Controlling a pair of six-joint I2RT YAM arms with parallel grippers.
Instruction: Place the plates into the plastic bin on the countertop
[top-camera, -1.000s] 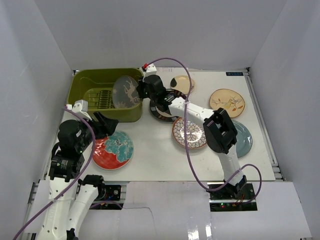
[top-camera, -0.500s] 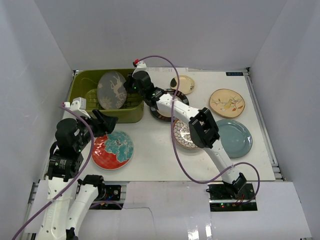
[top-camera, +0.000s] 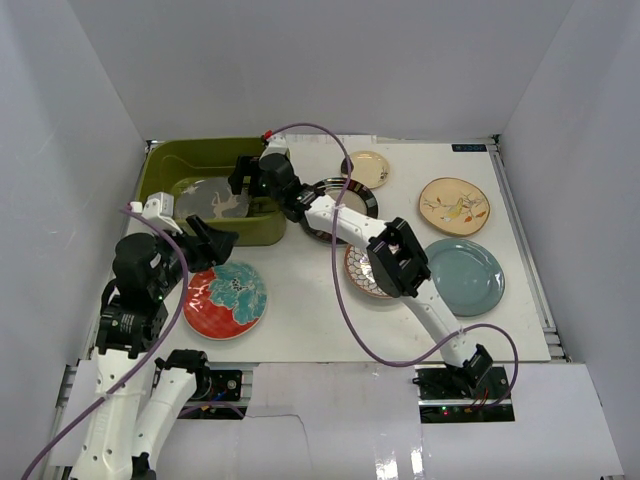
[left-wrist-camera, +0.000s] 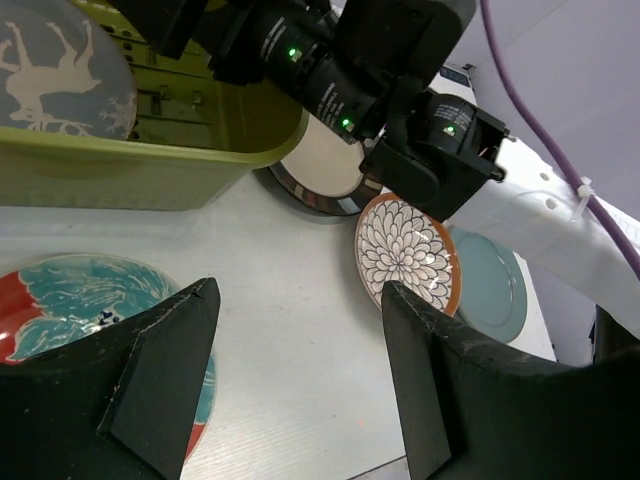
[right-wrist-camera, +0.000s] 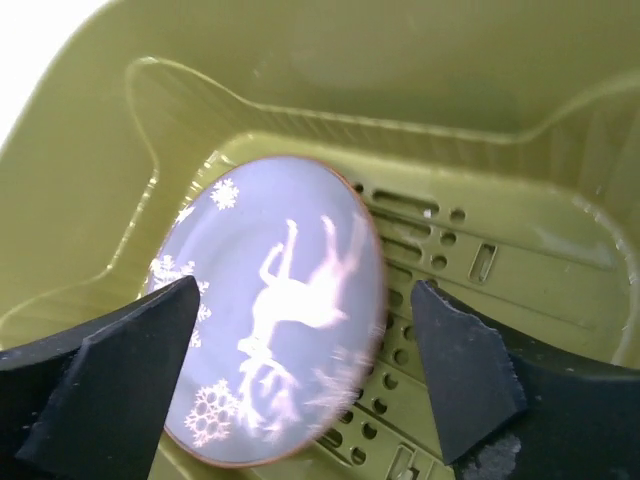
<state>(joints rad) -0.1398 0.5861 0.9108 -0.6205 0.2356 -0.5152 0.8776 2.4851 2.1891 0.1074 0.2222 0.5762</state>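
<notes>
Grey plate (right-wrist-camera: 260, 320) blurred along its right edge, loose in green bin (right-wrist-camera: 450, 100), just beneath right claw (right-wrist-camera: 305, 290) spread wide and empty, black-rimmed plate (top-camera: 352, 192) partly hidden behind arm, left claw (left-wrist-camera: 298, 290) wide open, holding nothing.

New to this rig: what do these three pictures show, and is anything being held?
Two white robot arms with two-finger grippers stand at a white table. One picture looks down from above; the other two come from cameras on the wrists. The right gripper hangs open over an olive-green plastic bin with a grey round plate inside. The left gripper, open, hovers near a red-and-teal round plate. Five more plates lie on the table, including a plain light blue plate. Nothing is held.
</notes>
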